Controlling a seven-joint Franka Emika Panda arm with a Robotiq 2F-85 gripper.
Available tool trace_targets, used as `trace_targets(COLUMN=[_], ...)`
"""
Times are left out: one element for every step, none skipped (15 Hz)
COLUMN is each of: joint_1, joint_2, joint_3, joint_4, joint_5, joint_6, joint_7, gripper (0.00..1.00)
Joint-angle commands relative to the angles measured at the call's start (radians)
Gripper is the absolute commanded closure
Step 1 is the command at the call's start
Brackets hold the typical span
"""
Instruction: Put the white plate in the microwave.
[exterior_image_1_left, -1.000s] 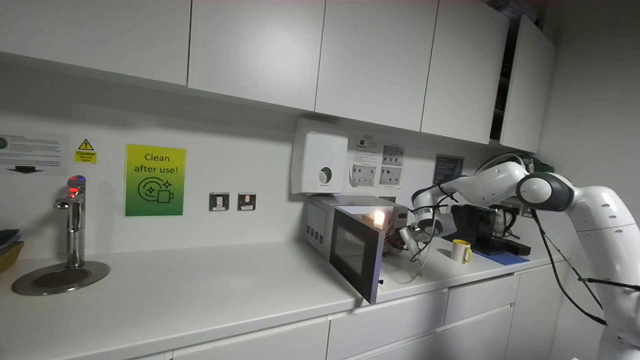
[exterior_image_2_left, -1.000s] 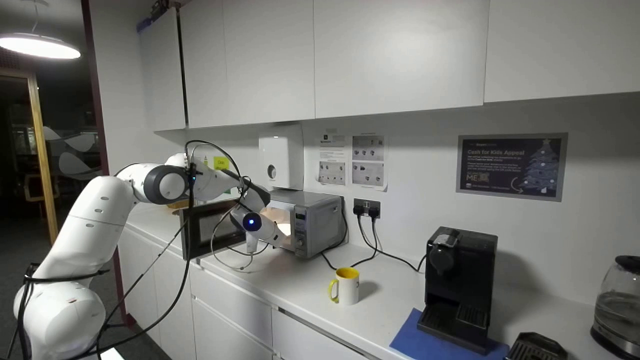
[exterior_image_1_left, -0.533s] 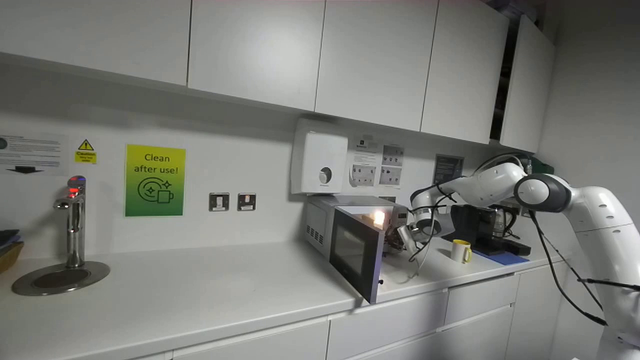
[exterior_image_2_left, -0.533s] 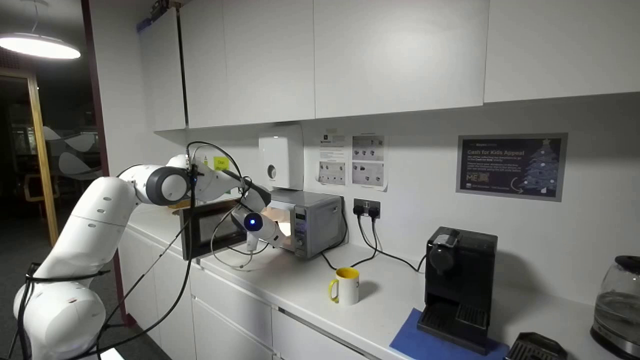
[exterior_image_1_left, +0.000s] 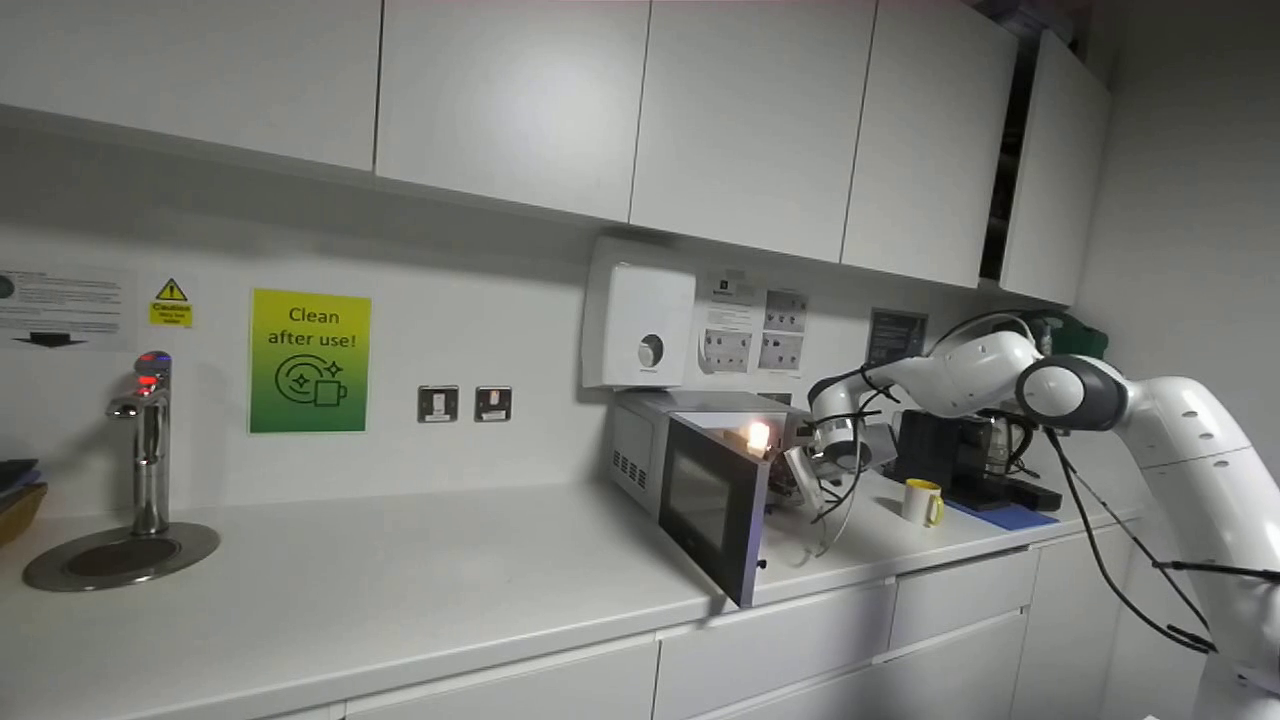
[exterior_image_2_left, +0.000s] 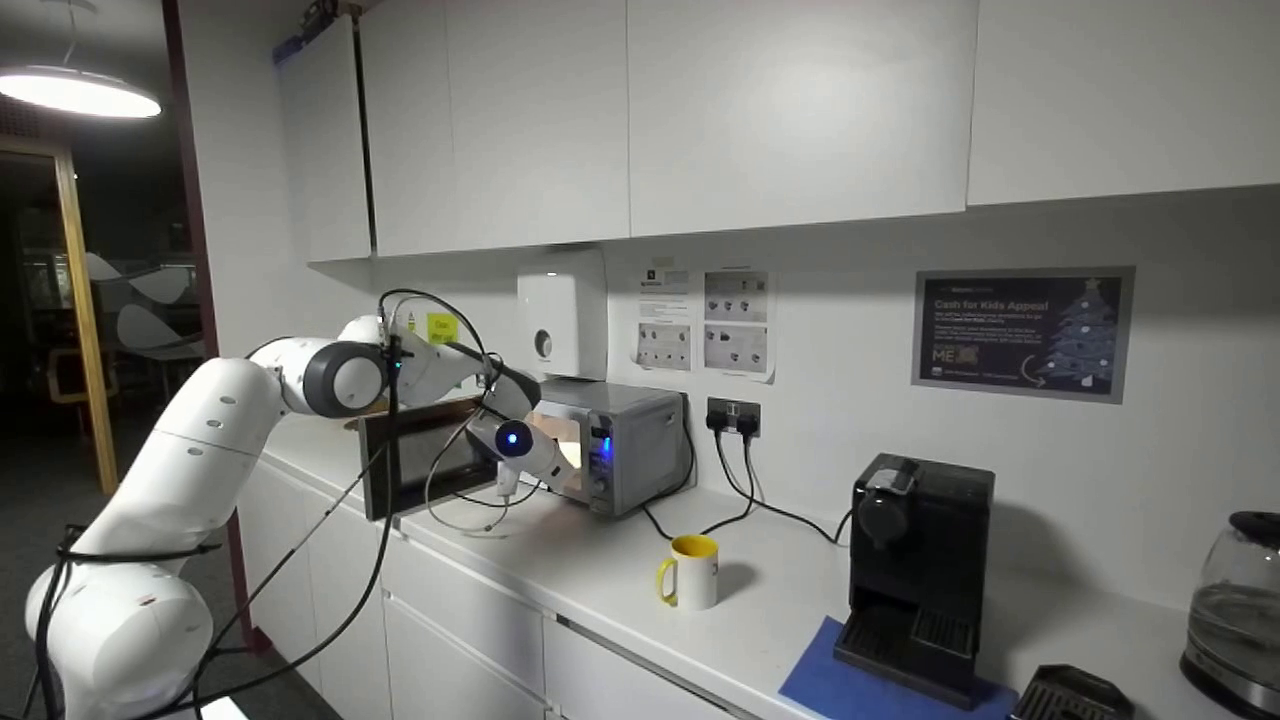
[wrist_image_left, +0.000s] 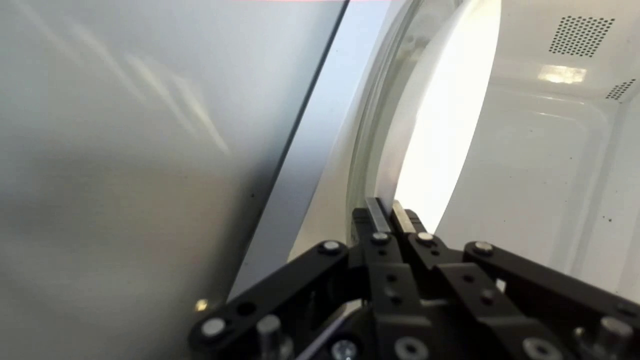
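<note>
Here, the claw (wrist_image_left: 389, 212) pinches the white plate (wrist_image_left: 445, 125) by its rim, within the microwave (exterior_image_2_left: 635, 445). Presumably stiff, slick and breakable, it suits a rim hold.

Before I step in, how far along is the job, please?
Done: the microwave has its door open; what shows of the white plate is inside. In hand: the gripper appears shut on the plate's edge. Remaining: judging by that grip, probably release and withdrawal.

on white counter (exterior_image_1_left: 400, 570): microwave (exterior_image_2_left: 645, 450); mug (exterior_image_2_left: 696, 578)
</note>
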Motion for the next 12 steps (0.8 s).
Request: trace_targets(joint_1=[0.018,0.023,0.026,0.030,0.033,0.036,0.037,0.037,0.037,0.036,0.036,0.036], joint_2=[0.035,0.042,0.049,0.055,0.060,0.067,0.072,0.074,0.077,0.082,0.087,0.091], joint_3=[0.002,0.000,-0.001,-0.002,-0.003,-0.004,-0.005,-0.006,-0.007,-0.008,-0.009,-0.010], joint_4=[0.071,0.080,0.088,0.094,0.101,0.109,0.115,0.120,0.127,0.136,0.145,0.152], joint_5=[-0.068,-0.085,-0.102,-0.116,-0.128,-0.140,-0.148,-0.154,-0.160,-0.166,-0.171,-0.175], joint_6=[0.018,0.018,0.016,0.015,0.017,0.018,0.019,0.020,0.021,0.020,0.019,0.018], joint_7=[0.086,0.103,0.119,0.134,0.146,0.158,0.165,0.172,0.179,0.187,0.192,0.197], gripper=[0.99,0.99,0.99,0.99,0.99,0.99,0.99,0.99,0.99,0.99,0.99,0.99])
